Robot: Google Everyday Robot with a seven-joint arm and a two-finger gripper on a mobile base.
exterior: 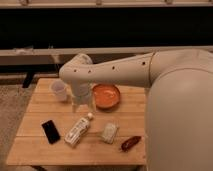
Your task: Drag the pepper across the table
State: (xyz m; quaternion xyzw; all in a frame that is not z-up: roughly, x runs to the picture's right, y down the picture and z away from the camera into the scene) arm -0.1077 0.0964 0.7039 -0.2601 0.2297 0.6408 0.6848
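Currently: arm [125, 70] reaches in from right over far half of table [37, 150]. Gripper [83, 105] hangs well above tabletop between 1 clear cup [59, 90] on left and 1 orange bowl [106, 96] on right, close to both. Spread or pressed together: partly spread. Pepper [131, 143] lies at near right of table, close to near edge, well apart from gripper. 1 pale packet [109, 133] just left of pepper, not touching. 1 bottle [78, 130] lies on side left of packet, cap end toward far right. 1 black phone [50, 131] flat, left of bottle.
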